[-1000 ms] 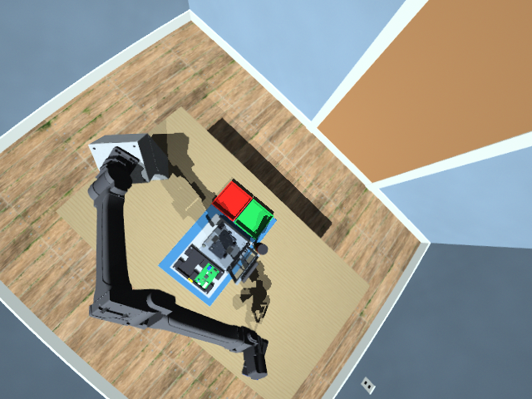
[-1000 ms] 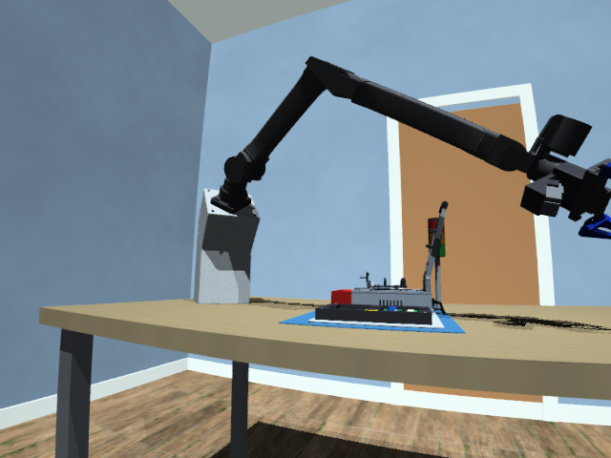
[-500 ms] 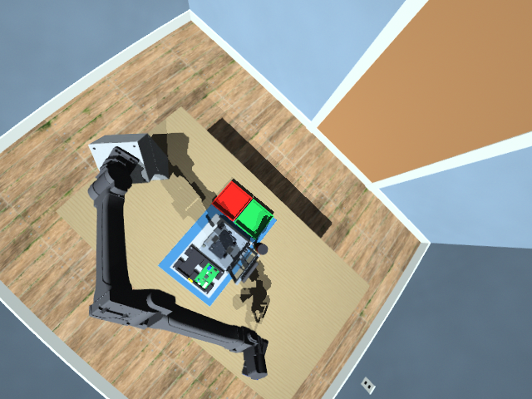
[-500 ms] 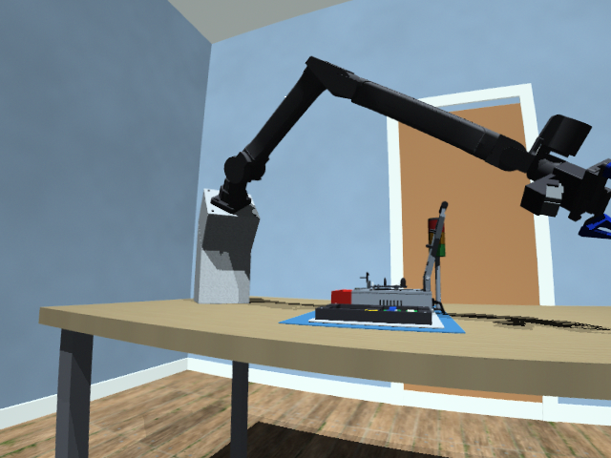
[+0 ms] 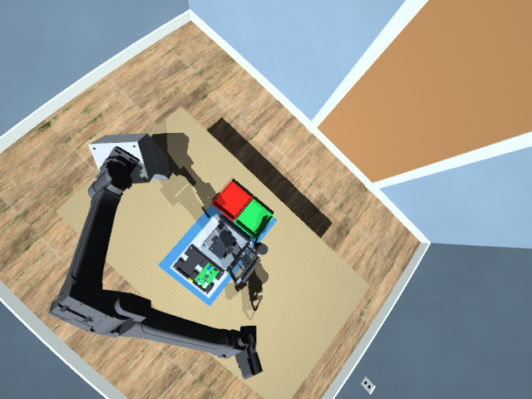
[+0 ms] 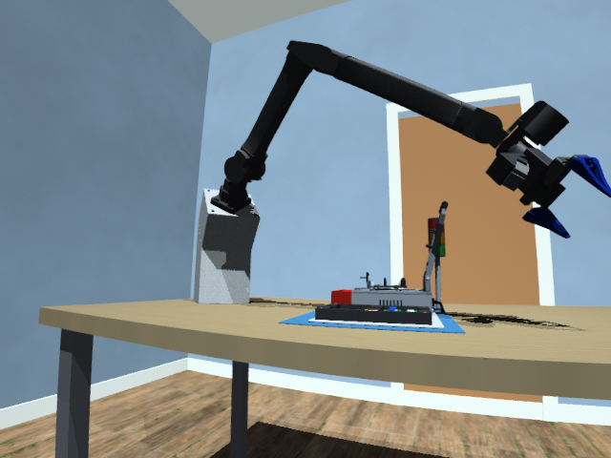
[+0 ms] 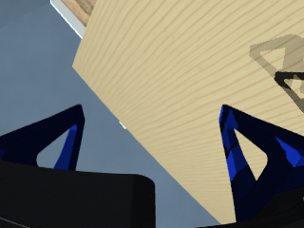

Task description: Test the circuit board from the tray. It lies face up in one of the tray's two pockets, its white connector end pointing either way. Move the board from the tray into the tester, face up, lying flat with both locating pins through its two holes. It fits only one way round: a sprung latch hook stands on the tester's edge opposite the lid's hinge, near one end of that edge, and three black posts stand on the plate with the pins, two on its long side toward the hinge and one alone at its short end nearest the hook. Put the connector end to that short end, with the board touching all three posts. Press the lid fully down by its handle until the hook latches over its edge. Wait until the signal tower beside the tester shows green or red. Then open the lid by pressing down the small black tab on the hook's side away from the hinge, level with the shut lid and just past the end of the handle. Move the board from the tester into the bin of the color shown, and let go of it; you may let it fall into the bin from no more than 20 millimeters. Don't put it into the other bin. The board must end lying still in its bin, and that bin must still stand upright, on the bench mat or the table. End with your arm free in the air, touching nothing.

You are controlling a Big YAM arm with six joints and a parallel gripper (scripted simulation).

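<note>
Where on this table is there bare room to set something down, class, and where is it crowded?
Bare wood shows between the arm's grey pedestal and the blue mat, and on the wide stretch past the mat toward the table's far corner. The mat itself is crowded: tray with its green board, tester, red bin and green bin. The open gripper hangs high, off to the side.
</note>
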